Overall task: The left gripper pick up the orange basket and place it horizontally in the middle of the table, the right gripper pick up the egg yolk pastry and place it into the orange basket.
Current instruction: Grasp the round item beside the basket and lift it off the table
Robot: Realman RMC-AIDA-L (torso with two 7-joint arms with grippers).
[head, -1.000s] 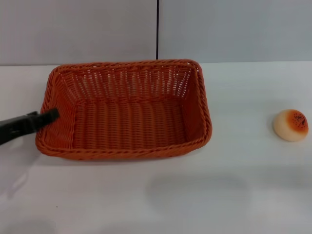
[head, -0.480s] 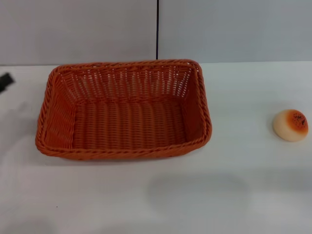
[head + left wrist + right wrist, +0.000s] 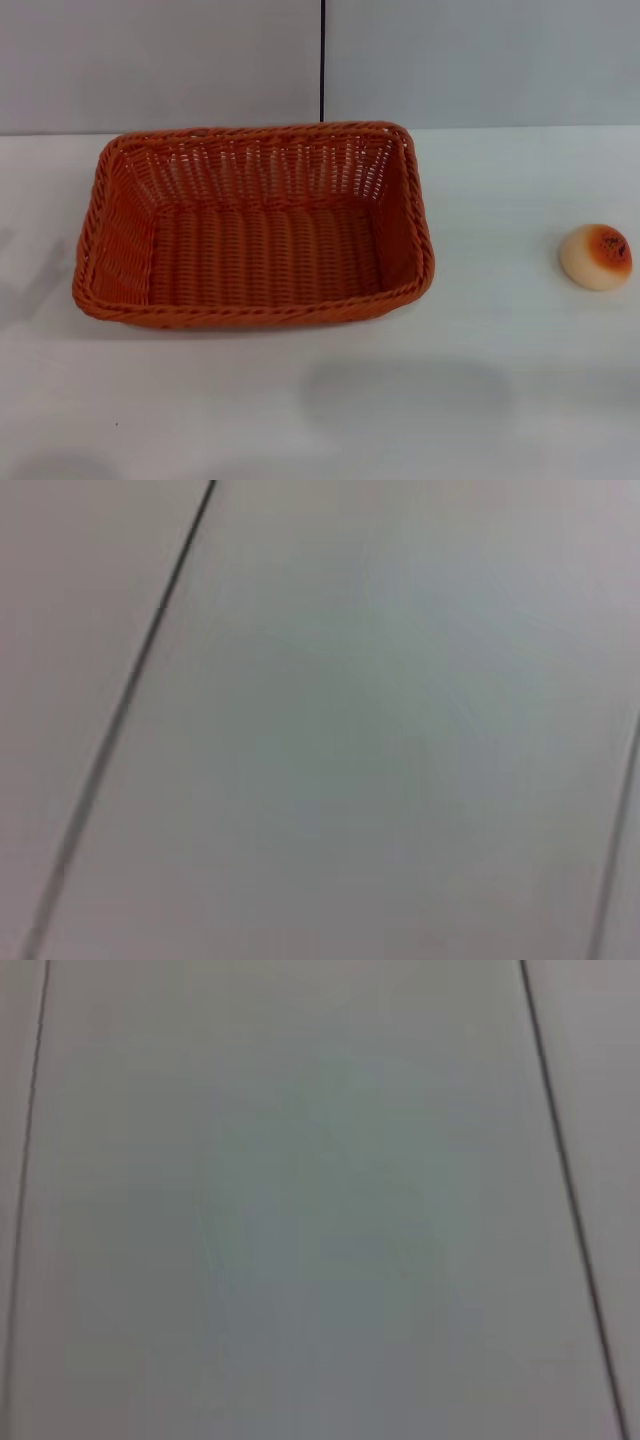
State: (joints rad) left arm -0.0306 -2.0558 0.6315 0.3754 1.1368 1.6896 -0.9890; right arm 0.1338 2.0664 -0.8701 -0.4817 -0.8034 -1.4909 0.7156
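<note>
Neither gripper is showing, so its jaws cannot be judged; orange basket (image 3: 255,225) is sitting lengthwise mid-surface (image 3: 300,400), egg yolk pastry (image 3: 596,257) well right, needing a gentle right-arm grasp.

No text, label, brand, number or sign is showing anywhere that can be read. The orange basket (image 3: 255,225), the egg yolk pastry (image 3: 596,257) and the white counter (image 3: 400,400) are all showing plain surfaces without any print. Both wrist views are showing only blank grey panels with thin dark seams, carrying no writing.
</note>
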